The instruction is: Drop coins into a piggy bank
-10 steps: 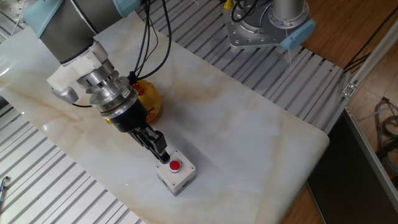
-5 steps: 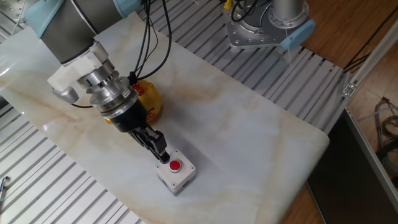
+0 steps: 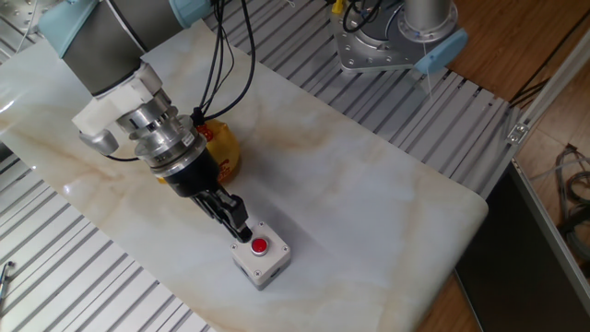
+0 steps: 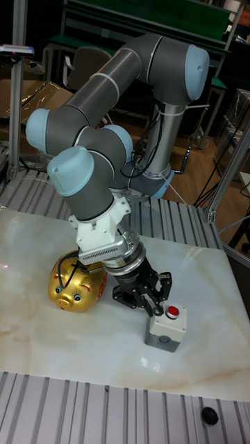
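The pincer (image 4: 154,309) hangs low over the pale marbled worktop (image 3: 369,194), its dark fingertips (image 3: 242,232) right at the upper left corner of the small white box (image 4: 165,327). From the fixed view the tips look to be touching the top of the box or sitting just above it, just beside the red button (image 3: 260,246); which of the two I cannot tell. The fingers are drawn close together, the gap between them narrow, and whether anything is pinched there is hidden (no coin can be made out in either view).

Taking the white box as the mark: the gold piggy bank (image 4: 75,283) stands on the worktop to the side of it where the arm's wrist is, near but apart from the box, with the wrist and its black cables (image 3: 221,55) between the camera and much of the pig in the fixed view. In the tall view the pig's snout and dark eyes face the camera, and the silver wrist flange (image 4: 119,255) passes just beside its flank. The box sits upright, button upward, with bare worktop on its other sides. The slot in the pig's back is hidden from both views.
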